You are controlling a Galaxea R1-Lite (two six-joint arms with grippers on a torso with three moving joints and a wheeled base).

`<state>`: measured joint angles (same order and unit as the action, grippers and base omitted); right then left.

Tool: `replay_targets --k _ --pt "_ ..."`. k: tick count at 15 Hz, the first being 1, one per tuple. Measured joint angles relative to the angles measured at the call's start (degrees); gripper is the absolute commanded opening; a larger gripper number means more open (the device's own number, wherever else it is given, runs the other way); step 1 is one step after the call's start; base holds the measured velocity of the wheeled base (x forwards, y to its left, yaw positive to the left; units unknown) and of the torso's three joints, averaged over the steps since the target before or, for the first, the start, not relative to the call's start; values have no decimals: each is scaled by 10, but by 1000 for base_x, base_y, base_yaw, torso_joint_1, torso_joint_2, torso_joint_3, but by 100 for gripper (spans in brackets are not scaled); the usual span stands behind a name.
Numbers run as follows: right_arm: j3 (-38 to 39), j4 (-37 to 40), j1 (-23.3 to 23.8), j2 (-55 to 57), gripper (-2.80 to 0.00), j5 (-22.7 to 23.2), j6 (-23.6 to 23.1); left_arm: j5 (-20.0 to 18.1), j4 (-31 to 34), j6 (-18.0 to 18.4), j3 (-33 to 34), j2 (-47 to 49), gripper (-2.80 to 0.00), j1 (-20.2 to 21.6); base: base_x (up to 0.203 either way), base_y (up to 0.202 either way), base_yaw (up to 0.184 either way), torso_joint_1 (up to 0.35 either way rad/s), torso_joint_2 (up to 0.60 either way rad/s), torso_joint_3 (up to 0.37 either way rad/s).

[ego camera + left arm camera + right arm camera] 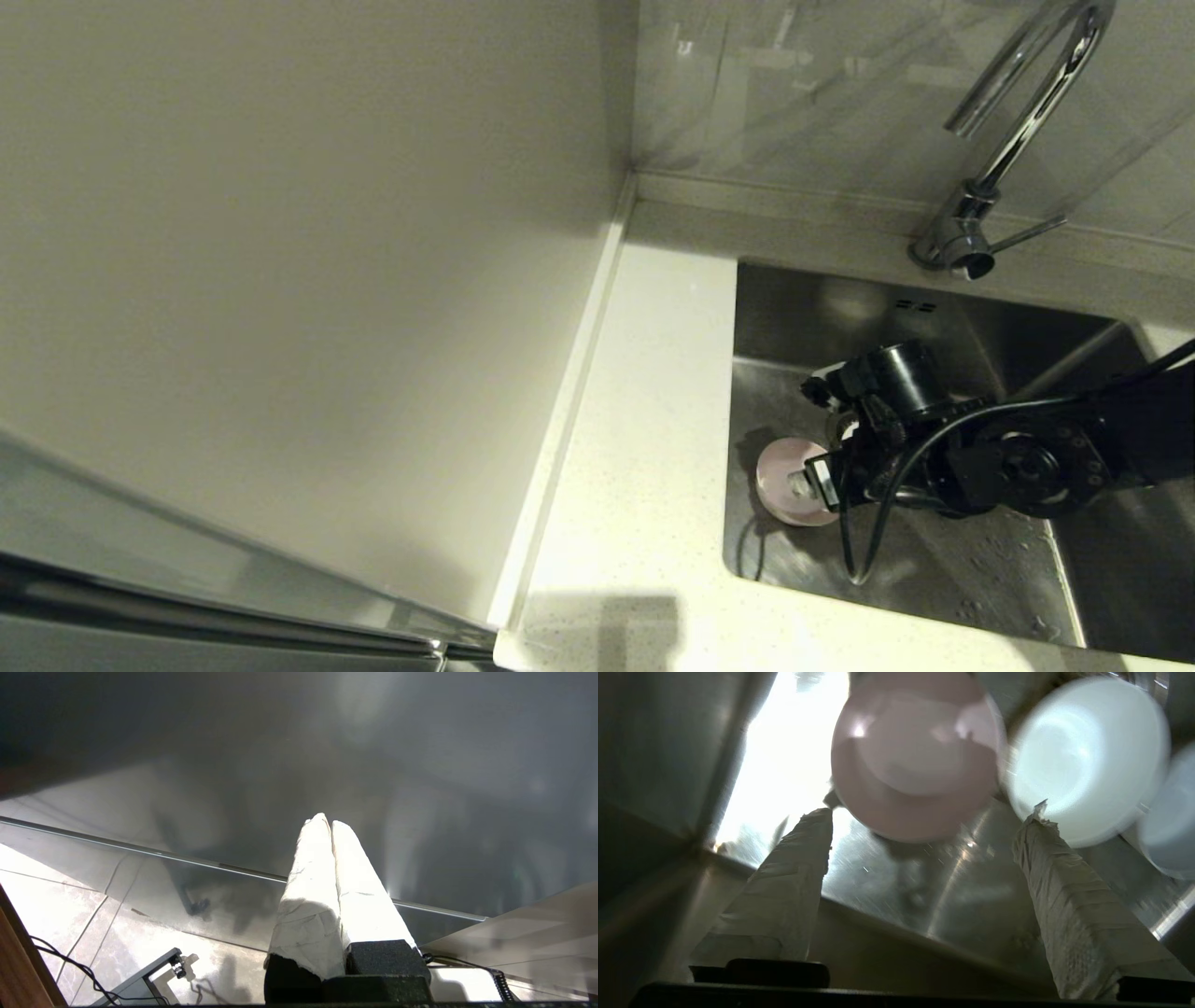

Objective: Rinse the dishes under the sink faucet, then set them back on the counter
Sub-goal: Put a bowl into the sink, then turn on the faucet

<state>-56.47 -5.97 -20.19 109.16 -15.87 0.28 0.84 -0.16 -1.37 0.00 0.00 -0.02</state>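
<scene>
Right gripper (924, 821) hangs inside the sink (980, 322) with fingers spread wide, empty, near the pink bowl (915, 756); left gripper (327, 823) parked, fingers pressed together.

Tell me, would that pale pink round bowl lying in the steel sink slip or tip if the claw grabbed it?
The pale pink round bowl looks glossy, so the wrapped fingers could slide off. It seems light, probably plastic. On the smooth steel sink floor, a nudge would likely make it skid rather than tip.
</scene>
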Motion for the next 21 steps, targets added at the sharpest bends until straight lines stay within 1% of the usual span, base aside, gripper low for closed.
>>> replay_targets --k 2,5,8,9,11,13,17,18,19,21 --pt "35 0 11 -47 0 1 17 0 0 0 0 0 -280 0 0 0 0 0 0 0" --pt "92 9 21 -128 0 26 71 0 0 0 0 0 -280 0 0 0 0 0 0 0" --pt "156 20 41 -211 0 43 100 0 0 0 0 0 -280 0 0 0 0 0 0 0" --pt "171 26 51 -237 -280 46 103 0 0 0 0 0 -280 0 0 0 0 0 0 0" --pt "186 56 77 -284 -280 60 106 0 0 0 0 0 -280 0 0 0 0 0 0 0" --pt "191 83 113 -322 -280 81 108 0 0 0 0 0 -280 0 0 0 0 0 0 0" --pt "177 84 187 -353 -280 118 110 0 0 0 0 0 -280 0 0 0 0 0 0 0" --pt "161 83 207 -353 -280 130 118 0 0 0 0 0 -280 0 0 0 0 0 0 0" --pt "139 82 221 -349 -280 134 137 0 0 0 0 0 -280 0 0 0 0 0 0 0" --pt "81 81 236 -330 -280 133 188 0 0 0 0 0 -280 0 0 0 0 0 0 0"
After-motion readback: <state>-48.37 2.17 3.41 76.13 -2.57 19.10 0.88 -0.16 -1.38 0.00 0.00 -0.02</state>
